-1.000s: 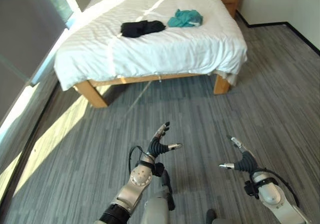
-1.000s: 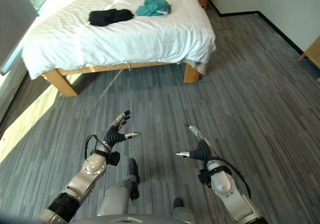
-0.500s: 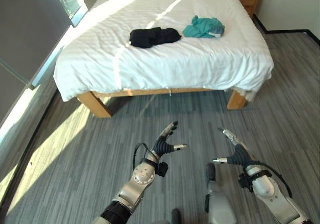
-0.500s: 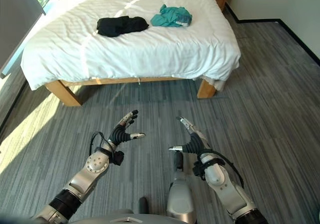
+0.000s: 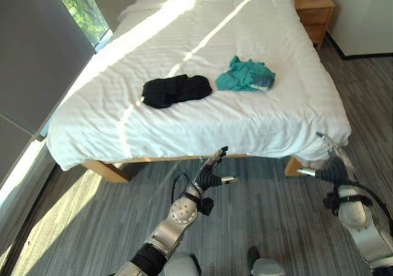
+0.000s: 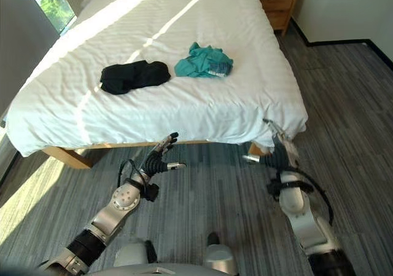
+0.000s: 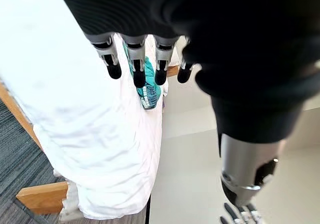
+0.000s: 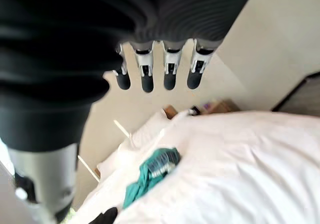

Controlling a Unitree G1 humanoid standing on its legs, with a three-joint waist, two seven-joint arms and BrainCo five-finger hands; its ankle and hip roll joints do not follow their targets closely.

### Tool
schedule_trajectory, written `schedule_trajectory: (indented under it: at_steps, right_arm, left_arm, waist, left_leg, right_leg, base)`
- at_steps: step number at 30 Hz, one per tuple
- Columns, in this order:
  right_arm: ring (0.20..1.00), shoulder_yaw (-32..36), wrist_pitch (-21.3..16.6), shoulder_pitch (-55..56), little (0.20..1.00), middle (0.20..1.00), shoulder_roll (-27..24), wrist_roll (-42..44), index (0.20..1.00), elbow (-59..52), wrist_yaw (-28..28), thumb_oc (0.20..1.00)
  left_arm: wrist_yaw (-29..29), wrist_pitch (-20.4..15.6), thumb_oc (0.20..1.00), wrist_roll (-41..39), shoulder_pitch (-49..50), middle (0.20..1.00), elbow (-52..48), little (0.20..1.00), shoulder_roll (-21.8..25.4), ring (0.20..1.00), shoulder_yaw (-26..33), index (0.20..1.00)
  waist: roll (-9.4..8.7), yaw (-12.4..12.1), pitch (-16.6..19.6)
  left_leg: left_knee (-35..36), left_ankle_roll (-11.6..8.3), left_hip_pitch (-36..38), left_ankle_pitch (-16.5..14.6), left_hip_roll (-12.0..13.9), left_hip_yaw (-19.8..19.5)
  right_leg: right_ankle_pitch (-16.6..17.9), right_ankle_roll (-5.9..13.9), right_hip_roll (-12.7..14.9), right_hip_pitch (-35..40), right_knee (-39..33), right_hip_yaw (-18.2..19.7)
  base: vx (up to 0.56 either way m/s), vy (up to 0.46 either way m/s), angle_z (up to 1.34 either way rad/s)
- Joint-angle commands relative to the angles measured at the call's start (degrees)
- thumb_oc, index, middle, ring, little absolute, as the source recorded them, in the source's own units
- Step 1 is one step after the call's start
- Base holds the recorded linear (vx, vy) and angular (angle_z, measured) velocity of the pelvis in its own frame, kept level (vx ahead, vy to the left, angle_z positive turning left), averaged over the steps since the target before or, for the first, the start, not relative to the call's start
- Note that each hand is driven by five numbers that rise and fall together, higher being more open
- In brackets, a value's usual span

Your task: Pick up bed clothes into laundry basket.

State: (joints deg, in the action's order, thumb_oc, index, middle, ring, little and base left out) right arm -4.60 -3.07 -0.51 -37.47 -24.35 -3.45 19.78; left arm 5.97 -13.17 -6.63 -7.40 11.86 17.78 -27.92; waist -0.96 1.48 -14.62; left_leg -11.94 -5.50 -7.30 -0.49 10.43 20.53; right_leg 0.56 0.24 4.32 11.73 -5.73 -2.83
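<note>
Bed looms nearer; left robot hand and right robot hand splayed, empty

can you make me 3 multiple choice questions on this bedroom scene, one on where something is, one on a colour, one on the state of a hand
1. Where does the black garment lie?
A. on the floor by the bed
B. on the white bed, to the left of the teal garment
C. in the left hand

2. What colour is the crumpled garment nearer the wooden nightstand?
A. teal
B. red
C. yellow

3. How is the left hand right now?
A. shut on the black garment
C. open, holding nothing
B. curled round the bed's wooden leg

Answers:
1. B, since the black garment rests on the sheet beside the teal one.
2. A, since the piece on the nightstand side is teal.
3. C, since its fingers are straight and apart in front of the bed's edge, touching no cloth; the right hand is open too.
</note>
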Motion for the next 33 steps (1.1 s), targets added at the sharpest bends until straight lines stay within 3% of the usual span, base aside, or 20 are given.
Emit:
schedule_trajectory:
  at_steps: [1,2,3,4,5,6,7,9,11,12,13,14,18,22,24,28,33]
  right_arm:
    - [1.000,5.1,1.1,-4.6,1.000,1.000,-6.5,-6.1,1.000,-3.6,4.9,1.000]
    - [1.000,5.7,1.4,-5.9,1.000,1.000,-7.0,-7.0,1.000,-3.6,5.6,1.000]
    - [1.000,5.0,1.8,-7.9,1.000,1.000,-7.0,-7.2,1.000,-2.4,6.3,1.000]
    - [1.000,4.7,1.8,-8.2,1.000,1.000,-7.0,-7.2,1.000,-2.2,6.4,1.000]
    - [1.000,4.4,2.3,-9.3,1.000,1.000,-6.8,-7.6,1.000,-1.2,6.6,1.000]
    - [1.000,4.4,3.3,-10.4,1.000,1.000,-6.7,-8.2,1.000,0.0,7.1,1.000]
    - [1.000,3.3,5.2,-13.7,1.000,1.000,-7.9,-9.7,1.000,1.6,7.6,1.000]
    - [1.000,3.8,7.1,-16.6,1.000,1.000,-10.2,-11.5,1.000,5.4,9.2,1.000]
    - [1.000,3.8,9.0,-19.3,1.000,1.000,-11.5,-11.3,1.000,9.6,9.8,1.000]
    - [1.000,3.4,9.0,-19.9,1.000,1.000,-11.6,-11.2,1.000,10.2,10.0,1.000]
    - [1.000,3.6,9.8,-21.5,1.000,1.000,-12.2,-9.2,1.000,14.0,10.5,1.000]
    - [1.000,4.0,10.4,-21.2,1.000,1.000,-13.1,-9.1,1.000,14.3,11.4,1.000]
    - [1.000,1.1,11.8,-25.6,1.000,1.000,-14.5,-8.7,1.000,19.8,9.6,1.000]
    - [1.000,-4.6,11.5,-32.8,1.000,1.000,-13.1,-7.5,1.000,23.8,8.2,1.000]
    - [1.000,-11.2,12.5,-44.7,1.000,1.000,-12.0,-4.6,1.000,28.4,8.3,1.000]
    - [1.000,-20.1,13.2,-58.6,1.000,1.000,-9.2,0.3,1.000,42.5,8.1,1.000]
    - [1.000,-25.2,10.9,-60.3,1.000,1.000,-5.0,5.1,1.000,55.6,5.7,1.000]
  left_arm:
    - [0.1,-2.2,1.000,-2.1,0.1,1.000,-3.1,1.000,-2.1,1.000,-1.9,1.000]
    - [0.1,-2.1,1.000,-2.2,0.5,1.000,-2.9,1.000,-1.9,1.000,-1.6,1.000]
    - [-0.2,-1.4,1.000,-2.5,1.5,1.000,-2.9,1.000,-1.4,1.000,-1.5,1.000]
    - [-0.2,-1.4,1.000,-2.5,1.5,1.000,-3.0,1.000,-1.3,1.000,-1.4,1.000]
    - [-0.8,-1.1,1.000,-2.7,2.5,1.000,-3.1,1.000,-0.8,1.000,-1.6,1.000]
    - [-1.8,-0.7,1.000,-3.4,3.3,1.000,-2.9,1.000,-0.4,1.000,-2.8,1.000]
    - [-2.0,-0.3,1.000,-4.0,3.4,1.000,-2.1,1.000,0.1,1.000,-2.6,1.000]
    - [-2.5,-0.3,1.000,-4.2,3.4,1.000,-1.5,1.000,1.3,1.000,-2.9,1.000]
    - [-3.4,-0.7,1.000,-4.7,3.6,1.000,-1.6,1.000,1.7,1.000,-3.2,1.000]
    - [-3.5,-0.7,1.000,-4.8,3.5,1.000,-1.5,1.000,1.7,1.000,-3.1,1.000]
    - [-4.8,-0.7,1.000,-5.5,3.6,1.000,-1.3,1.000,1.9,1.000,-3.4,1.000]
    - [-4.9,-0.3,1.000,-5.3,3.5,1.000,-1.3,1.000,2.2,1.000,-3.3,1.000]
    - [-6.6,0.4,1.000,-5.5,5.5,1.000,0.8,1.000,2.6,1.000,-3.7,1.000]
    - [-7.6,1.6,1.000,-4.2,4.7,1.000,6.8,1.000,0.6,1.000,-5.5,1.000]
    - [-6.3,2.8,1.000,-5.0,-0.1,1.000,16.0,1.000,-1.2,1.000,-8.1,1.000]
    - [-2.8,3.9,1.000,-2.3,-9.9,1.000,35.2,1.000,-6.8,1.000,-8.8,1.000]
    - [0.6,5.8,1.000,0.0,-13.5,1.000,55.7,1.000,-9.3,1.000,-0.7,1.000]
  waist:
    - [1.93,-1.7,2.2]
    - [1.88,-2.1,2.9]
    - [0.99,-3.5,3.8]
    - [0.94,-3.5,3.7]
    - [0.43,-4.3,4.1]
    - [0.03,-4.6,3.5]
    - [0.19,-4.5,2.5]
    - [1.12,-3.4,1.3]
    - [1.13,-3.4,1.1]
    - [1.10,-2.8,1.1]
    - [0.62,-2.8,1.5]
    - [0.09,-2.9,1.6]
    - [-2.12,-5.0,2.9]
    - [-2.68,-5.6,2.2]
    - [-3.20,-6.9,-2.3]
    - [-3.06,-6.8,-7.5]
    - [-3.13,-5.8,-10.6]
  left_leg:
    - [10.8,1.75,2.6,4.8,-0.9,5.8]
    - [11.9,2.16,3.5,4.9,-1.4,5.9]
    - [14.1,3.44,5.3,4.2,-4.2,3.9]
    - [14.4,3.53,5.4,4.5,-4.2,4.0]
    - [15.6,4.52,6.5,3.4,-5.8,2.5]
    - [15.8,5.39,8.8,2.1,-6.4,2.2]
    - [16.3,6.08,10.0,1.6,-6.4,1.9]
    - [16.9,5.48,12.9,-0.4,-4.8,0.3]
    - [16.9,4.59,13.8,-1.9,-4.5,-0.8]
    - [16.9,4.52,13.7,-2.1,-4.6,-1.3]
    - [16.9,3.45,14.1,-3.8,-4.7,-3.2]
    - [16.9,3.46,13.9,-4.1,-5.4,-4.5]
    - [16.9,2.87,13.4,-4.7,-5.3,-4.8]
    - [16.9,1.98,11.4,-4.6,-4.6,-5.2]
    - [16.9,0.75,5.2,-2.6,-2.9,-5.6]
    - [16.9,-1.19,-2.5,0.3,-1.6,-6.1]
    - [16.9,-2.46,-5.3,1.6,-0.7,-5.8]
  right_leg:
    - [-8.4,4.97,0.7,5.3,0.7,-2.7]
    - [-8.4,5.06,0.9,6.0,0.7,-3.1]
    - [-7.5,5.53,1.7,7.8,0.7,-3.7]
    - [-7.3,5.53,1.7,7.8,0.7,-3.6]
    - [-6.0,6.08,1.8,8.0,2.1,-4.2]
    - [-4.3,8.03,1.8,5.6,9.9,-5.1]
    - [-1.9,11.36,2.0,1.3,17.8,-4.0]
    - [1.3,13.54,4.3,-8.0,26.7,-4.4]
    - [0.0,11.52,8.3,-11.0,23.7,-6.5]
    - [-0.2,11.49,8.4,-10.6,23.5,-7.1]
    - [-2.0,9.72,9.1,-11.3,15.3,-8.0]
    - [-2.7,9.14,7.8,-10.9,12.6,-6.6]
    - [-0.8,9.72,8.5,-7.1,6.6,-10.6]
    - [0.4,9.49,7.8,-6.2,1.5,-12.8]
    - [1.3,9.78,8.0,-10.7,1.1,-13.6]
    - [2.7,9.42,7.4,-18.1,1.1,-12.8]
    - [3.2,9.58,7.1,-20.6,0.8,-12.0]
  base:
    - [0.44,0.089,-0.18]
    - [0.47,0.058,-0.05]
    - [0.30,0.016,-0.06]
    - [0.27,0.001,-0.04]
    - [0.16,-0.017,0.04]
    - [0.25,0.005,0.11]
    - [0.20,0.015,0.17]
    - [0.20,-0.029,0.26]
    - [0.15,-0.098,0.51]
    - [0.21,-0.161,0.71]
    - [0.24,-0.121,0.70]
    - [0.27,-0.184,0.82]
    - [0.20,-0.111,0.87]
    - [0.02,-0.081,0.07]
    - [-0.44,-0.085,-0.08]
    - [-0.28,-0.036,-0.12]
    - [-0.07,-0.023,0.18]
